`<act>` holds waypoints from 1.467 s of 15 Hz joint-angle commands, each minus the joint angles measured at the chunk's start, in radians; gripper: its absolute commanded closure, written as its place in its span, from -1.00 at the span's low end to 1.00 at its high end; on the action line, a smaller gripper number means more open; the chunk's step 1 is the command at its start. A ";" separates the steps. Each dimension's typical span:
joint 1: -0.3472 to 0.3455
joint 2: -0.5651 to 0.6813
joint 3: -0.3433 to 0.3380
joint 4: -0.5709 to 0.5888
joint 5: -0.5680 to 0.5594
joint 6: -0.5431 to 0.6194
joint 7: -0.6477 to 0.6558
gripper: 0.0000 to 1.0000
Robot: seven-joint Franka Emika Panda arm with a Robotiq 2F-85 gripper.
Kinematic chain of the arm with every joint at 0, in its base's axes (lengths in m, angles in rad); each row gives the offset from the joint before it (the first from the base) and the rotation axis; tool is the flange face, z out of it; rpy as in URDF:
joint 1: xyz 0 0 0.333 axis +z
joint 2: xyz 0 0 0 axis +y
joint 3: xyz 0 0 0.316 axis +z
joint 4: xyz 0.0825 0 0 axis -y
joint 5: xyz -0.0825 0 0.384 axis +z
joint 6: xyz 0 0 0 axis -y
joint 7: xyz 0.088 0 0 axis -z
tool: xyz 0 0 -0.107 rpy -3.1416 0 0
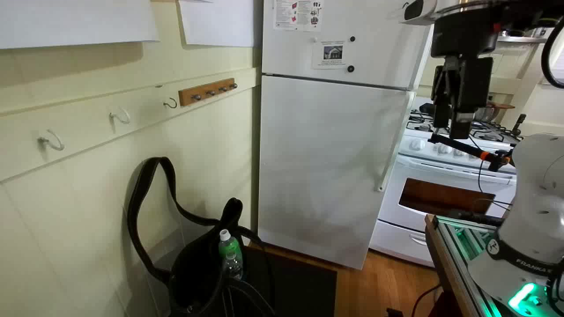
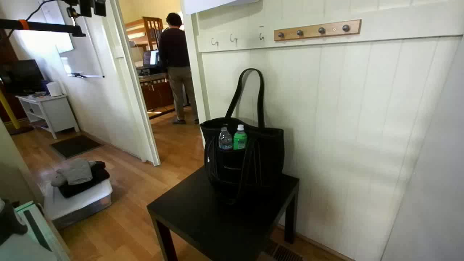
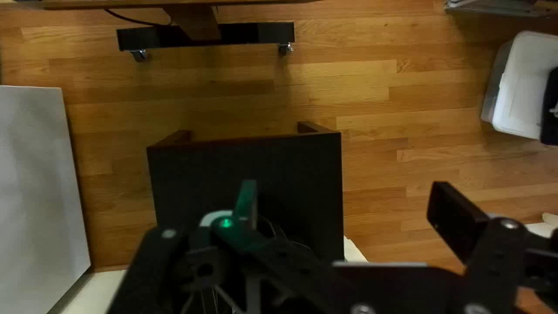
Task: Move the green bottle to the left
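The green bottle [image 1: 231, 247] has a white cap and stands upright in an outer pocket of the black bag [image 1: 189, 264]. It also shows in an exterior view [image 2: 240, 140], beside a clear bottle [image 2: 225, 139], its lower part hidden in the pocket. My gripper [image 1: 450, 125] hangs high in front of the stove, well apart from the bag. Its tips show at the top left of an exterior view [image 2: 92, 8]. In the wrist view the fingers [image 3: 348, 205] are spread wide with nothing between them. I cannot make out the green bottle in the wrist view.
The bag stands on a low black table [image 2: 217, 224] against a wall with hooks. Its strap loops up above it. A white fridge [image 1: 326, 167] stands beside the stove [image 1: 445, 185]. A black boom [image 1: 462, 145] is close by the gripper. A person [image 2: 177, 58] stands in the back room.
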 commanded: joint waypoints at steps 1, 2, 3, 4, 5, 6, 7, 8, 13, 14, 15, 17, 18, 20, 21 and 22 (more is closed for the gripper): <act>-0.017 0.000 0.012 0.004 0.006 -0.005 -0.007 -1.00; -0.017 0.000 0.012 0.004 0.006 -0.005 -0.007 -1.00; -0.017 0.000 0.012 0.004 0.006 -0.005 -0.007 -1.00; -0.017 0.000 0.012 0.004 0.006 -0.005 -0.007 -1.00; -0.017 0.000 0.012 0.004 0.006 -0.005 -0.007 -1.00; -0.017 0.000 0.012 0.004 0.006 -0.005 -0.007 -1.00; -0.017 0.000 0.012 0.004 0.006 -0.005 -0.007 -1.00; -0.017 0.000 0.012 0.004 0.006 -0.005 -0.007 -1.00; -0.047 0.040 -0.005 -0.030 -0.014 0.148 -0.044 -1.00; -0.056 0.054 -0.009 -0.040 -0.019 0.207 -0.051 -1.00; -0.061 0.073 -0.015 -0.052 -0.018 0.270 -0.063 -1.00; -0.069 0.120 -0.024 -0.069 -0.025 0.395 -0.097 -1.00; -0.068 0.141 -0.029 -0.079 -0.030 0.460 -0.120 -1.00; -0.066 0.204 -0.043 -0.090 -0.033 0.588 -0.163 -1.00; -0.072 0.234 -0.040 -0.092 -0.056 0.634 -0.167 -1.00; -0.070 0.261 -0.045 -0.092 -0.058 0.675 -0.174 -1.00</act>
